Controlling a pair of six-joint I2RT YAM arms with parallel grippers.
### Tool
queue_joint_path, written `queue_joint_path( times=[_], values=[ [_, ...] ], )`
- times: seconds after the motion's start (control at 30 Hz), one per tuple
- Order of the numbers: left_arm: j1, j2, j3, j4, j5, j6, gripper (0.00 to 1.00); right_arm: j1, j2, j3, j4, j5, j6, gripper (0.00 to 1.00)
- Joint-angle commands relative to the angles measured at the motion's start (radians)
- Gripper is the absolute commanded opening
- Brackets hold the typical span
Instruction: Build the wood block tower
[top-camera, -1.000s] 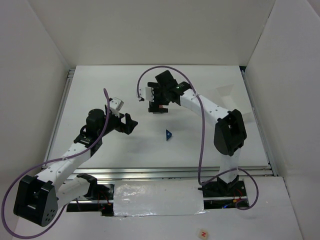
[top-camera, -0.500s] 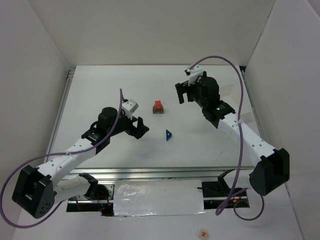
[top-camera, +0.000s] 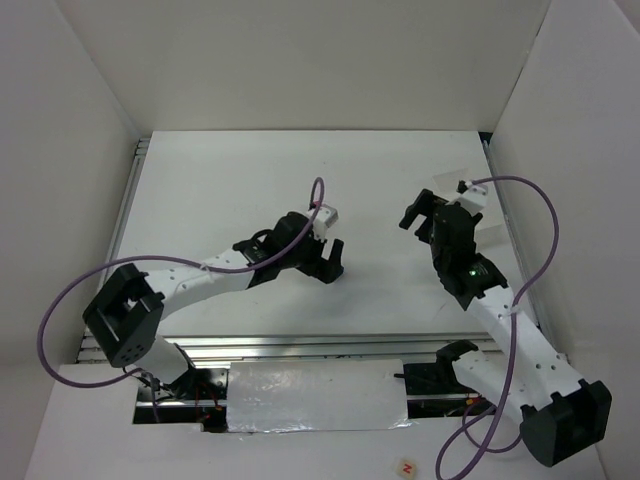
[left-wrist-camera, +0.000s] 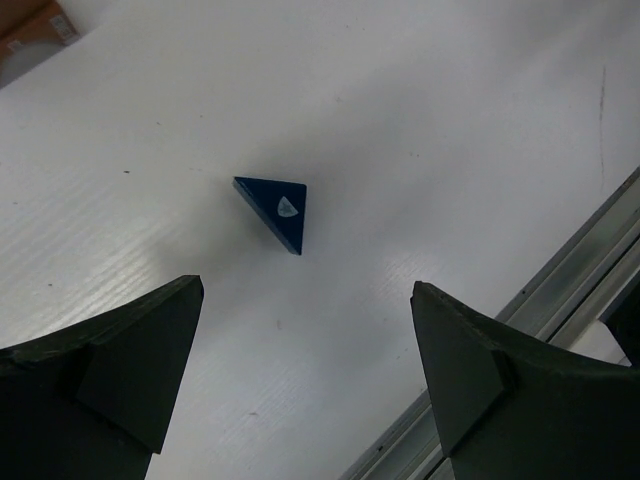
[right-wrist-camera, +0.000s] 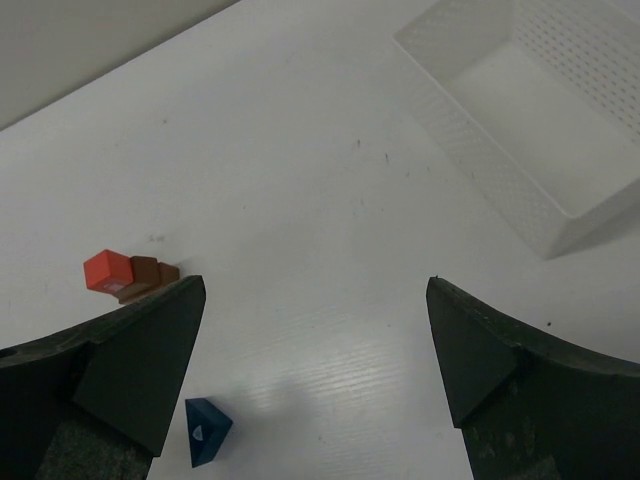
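Observation:
The blue wedge (left-wrist-camera: 275, 208) lies flat on the white table, just ahead of and between the fingers of my open, empty left gripper (left-wrist-camera: 308, 288). In the top view the left gripper (top-camera: 333, 258) covers the wedge and the stack. The stack shows in the right wrist view: a red cube (right-wrist-camera: 108, 270) on brown blocks (right-wrist-camera: 150, 275), with the wedge (right-wrist-camera: 207, 430) nearer. My right gripper (right-wrist-camera: 315, 285) is open and empty, well to the right of the stack (top-camera: 420, 212).
A white mesh tray (right-wrist-camera: 540, 110) stands at the right of the table, partly under the right arm in the top view (top-camera: 445, 180). The metal rail (left-wrist-camera: 560, 300) of the table's near edge runs some way in front of the wedge. White walls enclose the table.
My right gripper left the red cube on the brown blocks and drew back to the right. My left arm swung right, over the blue wedge.

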Motion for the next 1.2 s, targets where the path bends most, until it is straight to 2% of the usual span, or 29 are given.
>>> queue_joint_path(
  times=[0.0, 0.1, 0.23, 0.6, 0.73, 0.77, 0.83, 0.9, 1.07, 1.17],
  values=[
    [-0.069, 0.054, 0.066, -0.052, -0.072, 0.018, 0.99, -0.026, -0.071, -0.038, 0.001, 0.005, 0.065, 1.0],
    [-0.094, 0.143, 0.161, -0.17, -0.137, 0.009, 0.98, -0.045, -0.107, -0.056, -0.021, -0.007, 0.057, 1.0],
    [-0.117, 0.21, 0.184, -0.194, -0.206, -0.04, 0.97, -0.063, -0.134, -0.07, -0.034, -0.007, 0.057, 1.0],
    [-0.116, 0.342, 0.229, -0.141, -0.194, -0.016, 0.8, -0.095, -0.147, -0.099, -0.027, -0.062, 0.048, 1.0],
    [-0.117, 0.37, 0.244, -0.121, -0.186, -0.002, 0.79, -0.109, -0.128, -0.098, -0.022, -0.076, 0.042, 1.0],
    [-0.119, 0.385, 0.256, -0.128, -0.194, -0.002, 0.74, -0.112, -0.125, -0.098, -0.021, -0.078, 0.042, 1.0],
    [-0.117, 0.399, 0.272, -0.133, -0.201, 0.003, 0.7, -0.114, -0.117, -0.098, -0.022, -0.085, 0.038, 1.0],
    [-0.119, 0.416, 0.284, -0.135, -0.204, 0.01, 0.59, -0.117, -0.113, -0.099, -0.019, -0.09, 0.035, 1.0],
    [-0.119, 0.433, 0.302, -0.15, -0.229, 0.021, 0.37, -0.124, -0.105, -0.099, -0.024, -0.09, 0.035, 1.0],
    [-0.117, 0.437, 0.304, -0.154, -0.249, 0.023, 0.34, -0.128, -0.105, -0.098, -0.024, -0.093, 0.034, 1.0]
  ],
)
